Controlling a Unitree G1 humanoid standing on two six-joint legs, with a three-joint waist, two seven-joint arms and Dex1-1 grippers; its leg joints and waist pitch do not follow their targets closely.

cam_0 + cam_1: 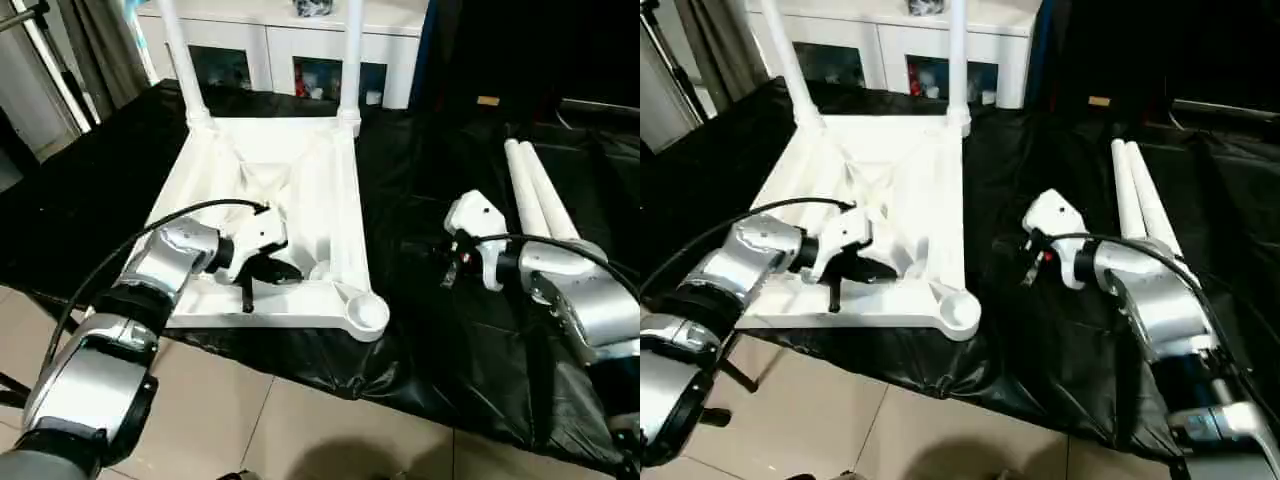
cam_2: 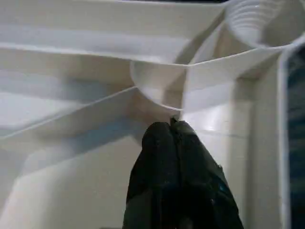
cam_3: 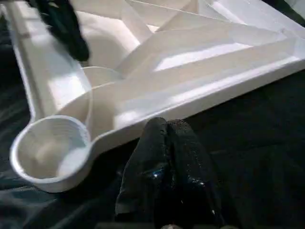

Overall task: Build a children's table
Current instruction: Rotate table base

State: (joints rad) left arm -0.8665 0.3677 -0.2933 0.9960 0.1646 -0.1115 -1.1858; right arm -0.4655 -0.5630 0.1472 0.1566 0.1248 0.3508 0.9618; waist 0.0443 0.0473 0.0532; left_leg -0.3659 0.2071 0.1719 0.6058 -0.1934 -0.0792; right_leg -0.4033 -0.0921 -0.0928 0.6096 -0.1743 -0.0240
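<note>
- The tabletop (image 1: 300,180) is lying upside down on a black cloth (image 1: 440,330), ribbed underside facing up.
- Two legs are already standing upright in the far corner sockets: the far-left leg (image 1: 178,55) and the far-right leg (image 1: 352,55). Their upper ends are being cut off by the picture's top edge.
- The near-right socket (image 1: 366,313) is being seen open, with thread rings visible inside it in the right wrist view (image 3: 45,148).
- Two spare legs (image 1: 535,195) are lying side by side on the cloth, touching each other, well apart from the tabletop on its right side.
- The left gripper (image 1: 262,272) is being held over the near part of the ribbed underside, inside the tabletop's rim. In the left wrist view its fingers (image 2: 167,157) are being pressed together with no gap and nothing between them; the tips are lying just beside a curved rib (image 2: 157,90).
- The right gripper (image 1: 1025,262) is being held above the cloth between the tabletop and the spare legs, pointing toward the tabletop's right edge. In the right wrist view its fingers (image 3: 162,157) are likewise closed against each other, holding nothing.
- A white cabinet (image 1: 300,50) with glass doors is standing behind the cloth.
- A tiled floor (image 1: 250,420) is showing at the near edge of the cloth.
</note>
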